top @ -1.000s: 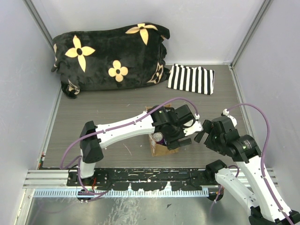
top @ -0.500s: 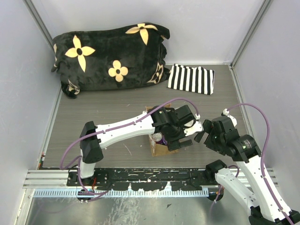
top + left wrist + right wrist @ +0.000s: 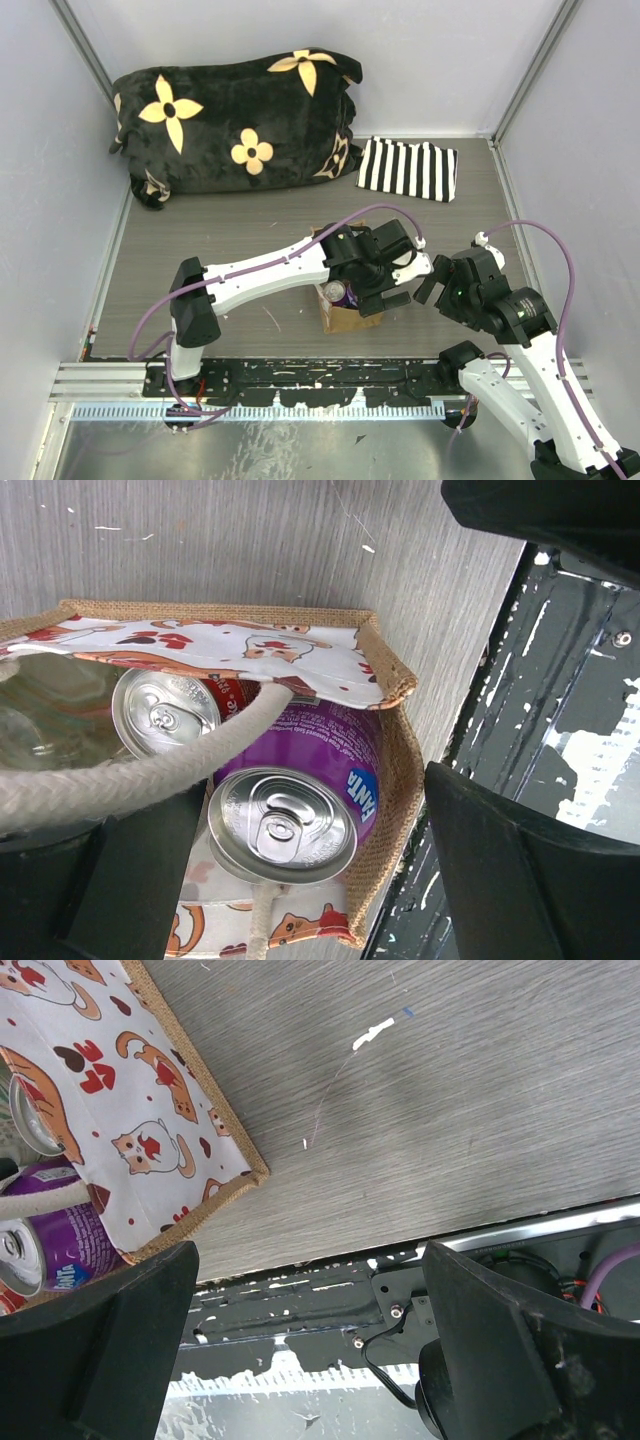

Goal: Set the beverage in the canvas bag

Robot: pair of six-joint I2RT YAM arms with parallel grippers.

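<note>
**Purple can in the bag; placing looks done**
The purple can (image 3: 285, 820) sits inside the bag (image 3: 398, 742) beside a red can (image 3: 165, 712), under a handle (image 3: 140, 775). The left gripper (image 3: 320, 880) hovers above, fingers wide and holding nothing. The right gripper (image 3: 300, 1360), right of the bag, is spread and empty. Only pulling clear seems left.

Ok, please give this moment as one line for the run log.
purple can: inside canvas bag, beside red can | left gripper: open over bag | right gripper: open, empty
</note>
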